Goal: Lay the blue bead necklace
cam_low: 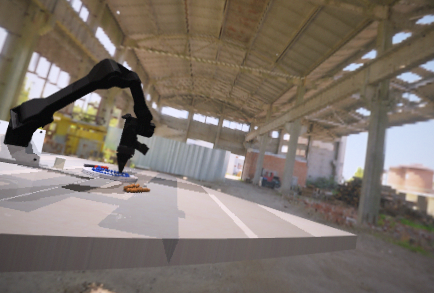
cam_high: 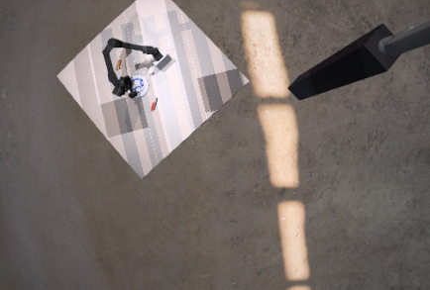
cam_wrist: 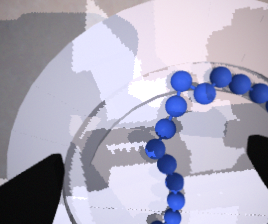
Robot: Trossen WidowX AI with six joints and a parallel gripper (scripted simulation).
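The round bead board is pale and flat on the table. The blue bead necklace lies on it. In the wrist view, several beads at the upper right follow the ring groove. One bead sits at the groove's inner edge, and a strand runs down across the middle, inside the ring. The rest is cut off by the frame. My gripper is wide open and empty, low over the board, with the inner strand between and beyond its fingertips.
An orange beaded item lies off the board. A red and dark item lies on its other side. A small white block stands between the board and the arm's base.
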